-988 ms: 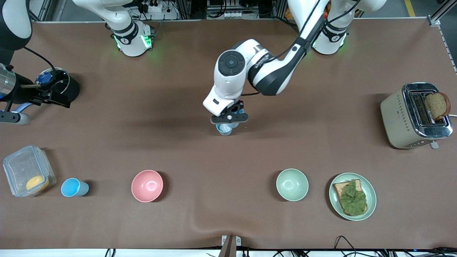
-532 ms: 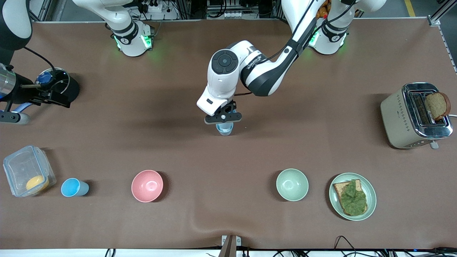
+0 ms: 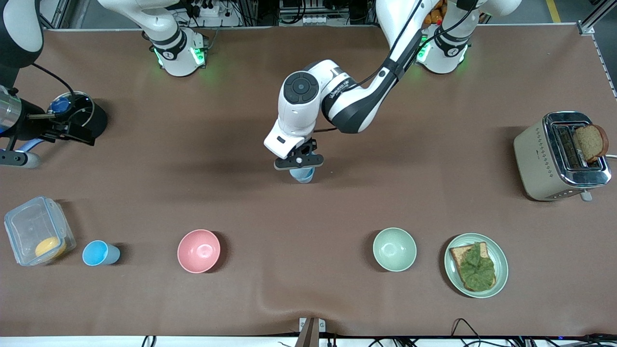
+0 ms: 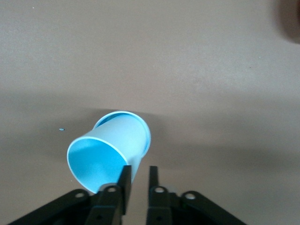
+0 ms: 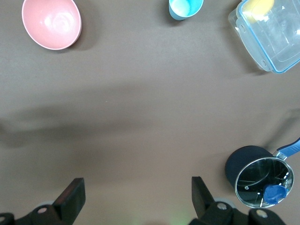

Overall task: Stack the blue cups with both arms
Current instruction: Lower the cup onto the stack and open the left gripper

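My left gripper [image 3: 299,163] is over the middle of the table, starting to open at the rim of a light-blue cup [image 3: 303,176]. In the left wrist view one finger is inside the cup [image 4: 110,150] and the other outside, around my left gripper [image 4: 138,169]. The cup sits tilted in another that stands on the cloth. The brighter blue cup [image 3: 100,253] stands upright near the front camera at the right arm's end and also shows in the right wrist view [image 5: 185,8]. My right gripper [image 5: 137,182] is open and empty, high over the table; that arm waits.
A pink bowl [image 3: 198,250] and a green bowl [image 3: 394,249] stand in the row near the front camera, with a plate [image 3: 502,264] of toast. A clear container [image 3: 29,221] stands beside the brighter cup. A lidded black pot [image 3: 79,115] and a toaster [image 3: 554,159] stand at opposite ends.
My left arm has swung a little toward the right arm's end, and its gripper now covers more of the cup, which stays in about the same spot. The right arm has not moved.
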Available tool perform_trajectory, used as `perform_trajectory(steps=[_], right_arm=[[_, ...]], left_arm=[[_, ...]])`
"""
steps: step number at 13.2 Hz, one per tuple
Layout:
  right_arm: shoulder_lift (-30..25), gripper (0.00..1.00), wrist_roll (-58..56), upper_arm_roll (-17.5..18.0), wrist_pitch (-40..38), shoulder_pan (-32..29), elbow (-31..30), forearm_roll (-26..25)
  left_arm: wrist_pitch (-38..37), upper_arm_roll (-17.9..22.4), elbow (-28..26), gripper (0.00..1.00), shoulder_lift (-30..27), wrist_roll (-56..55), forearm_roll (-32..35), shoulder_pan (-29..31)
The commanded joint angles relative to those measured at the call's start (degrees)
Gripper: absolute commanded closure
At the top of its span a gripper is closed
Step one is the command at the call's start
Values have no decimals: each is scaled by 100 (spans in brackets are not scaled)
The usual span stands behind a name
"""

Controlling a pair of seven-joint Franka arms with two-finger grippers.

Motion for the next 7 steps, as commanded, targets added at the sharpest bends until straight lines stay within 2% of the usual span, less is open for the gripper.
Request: perform_trajectory(steps=[1, 5, 6, 7], right_arm=[[-81, 0, 32, -17, -40, 45, -30, -77], [-81, 0, 41, -17, -40, 54, -30, -77], [-81, 0, 32, -17, -40, 54, -30, -77], [-81, 0, 32, -17, -40, 45, -30, -77]], left_arm=[[-19, 77, 131, 56, 35, -97, -121, -44], [-81, 77, 26, 44, -193, -18, -121, 210], [-107, 51, -132, 16, -385, -18, -121, 394], [-185, 16, -316, 0, -614, 43, -121, 596]])
